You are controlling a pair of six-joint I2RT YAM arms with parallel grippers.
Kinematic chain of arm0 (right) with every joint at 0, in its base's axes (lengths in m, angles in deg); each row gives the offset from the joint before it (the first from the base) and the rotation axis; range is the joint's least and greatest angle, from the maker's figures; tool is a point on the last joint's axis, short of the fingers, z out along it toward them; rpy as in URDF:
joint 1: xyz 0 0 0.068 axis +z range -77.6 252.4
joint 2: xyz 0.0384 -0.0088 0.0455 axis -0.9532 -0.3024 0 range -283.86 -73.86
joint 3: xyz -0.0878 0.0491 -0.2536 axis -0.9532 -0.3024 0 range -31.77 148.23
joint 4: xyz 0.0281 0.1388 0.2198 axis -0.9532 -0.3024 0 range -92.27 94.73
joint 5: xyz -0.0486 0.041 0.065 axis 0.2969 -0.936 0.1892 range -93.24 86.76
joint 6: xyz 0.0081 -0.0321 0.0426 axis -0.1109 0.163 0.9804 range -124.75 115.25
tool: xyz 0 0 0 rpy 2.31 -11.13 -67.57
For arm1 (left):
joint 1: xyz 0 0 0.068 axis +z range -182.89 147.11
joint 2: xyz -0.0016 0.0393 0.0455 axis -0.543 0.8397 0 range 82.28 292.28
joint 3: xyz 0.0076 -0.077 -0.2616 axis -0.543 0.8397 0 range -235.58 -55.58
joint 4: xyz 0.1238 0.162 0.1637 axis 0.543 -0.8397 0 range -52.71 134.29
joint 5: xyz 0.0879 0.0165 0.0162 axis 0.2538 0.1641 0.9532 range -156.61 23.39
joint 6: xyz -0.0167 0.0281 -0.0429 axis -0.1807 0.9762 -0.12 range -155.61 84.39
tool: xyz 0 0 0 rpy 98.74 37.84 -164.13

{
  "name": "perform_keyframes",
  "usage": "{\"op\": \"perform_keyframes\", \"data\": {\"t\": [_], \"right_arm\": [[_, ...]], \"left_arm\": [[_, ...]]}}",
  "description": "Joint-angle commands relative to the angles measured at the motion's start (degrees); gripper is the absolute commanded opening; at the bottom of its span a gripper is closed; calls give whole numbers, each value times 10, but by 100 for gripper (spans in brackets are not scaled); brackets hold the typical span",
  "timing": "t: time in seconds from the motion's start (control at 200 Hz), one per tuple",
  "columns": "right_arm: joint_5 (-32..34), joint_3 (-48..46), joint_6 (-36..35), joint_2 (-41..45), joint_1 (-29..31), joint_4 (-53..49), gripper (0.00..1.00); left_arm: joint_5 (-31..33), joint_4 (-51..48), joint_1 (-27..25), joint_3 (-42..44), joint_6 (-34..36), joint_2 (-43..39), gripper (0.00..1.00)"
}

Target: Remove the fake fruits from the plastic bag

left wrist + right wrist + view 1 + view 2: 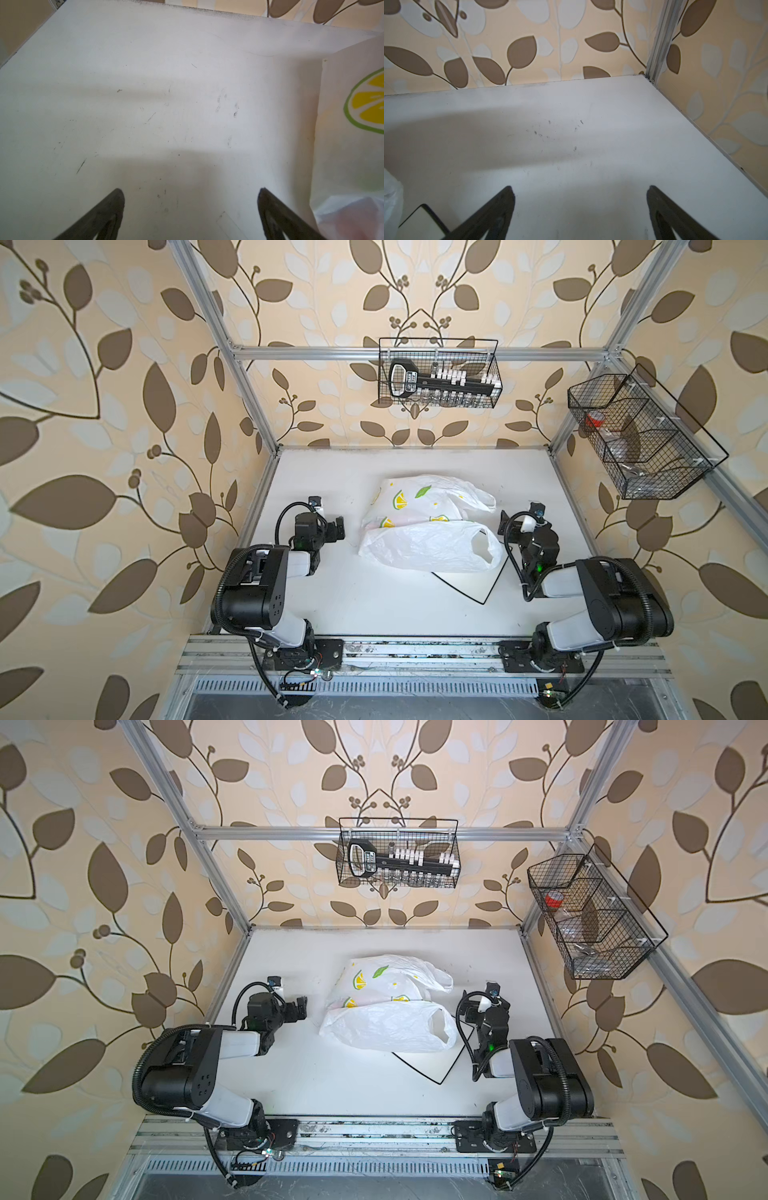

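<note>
The plastic bag (428, 531) (386, 1019) lies crumpled in the middle of the white table, white with lemon-slice and leaf prints, its loop handles toward the right. The fake fruits are hidden inside it. My left gripper (336, 529) (300, 1006) hovers just left of the bag, open and empty. In the left wrist view its fingertips (119, 195) stand wide apart over bare table, with the bag (353, 135) beside them. My right gripper (510, 524) (471, 1006) is open and empty just right of the bag's handles. In the right wrist view the gripper (580, 191) faces the table's back corner.
A square white plate with a black rim (469, 583) (432, 1065) (423, 222) lies partly under the bag's near side. Two black wire baskets hang on the walls, one at the back (440, 373) and one at the right (640, 435). Aluminium frame posts line the table edges.
</note>
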Motion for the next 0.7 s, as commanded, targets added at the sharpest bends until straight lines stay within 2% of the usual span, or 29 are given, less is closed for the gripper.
{"op": "perform_keyframes", "data": {"t": [0.0,0.695], "right_arm": [[-7,3,0,2,-1,11,99],[-7,3,0,1,-2,11,99]], "left_arm": [[-2,21,-4,4,11,-18,99],[-3,17,-3,2,11,-16,99]]}}
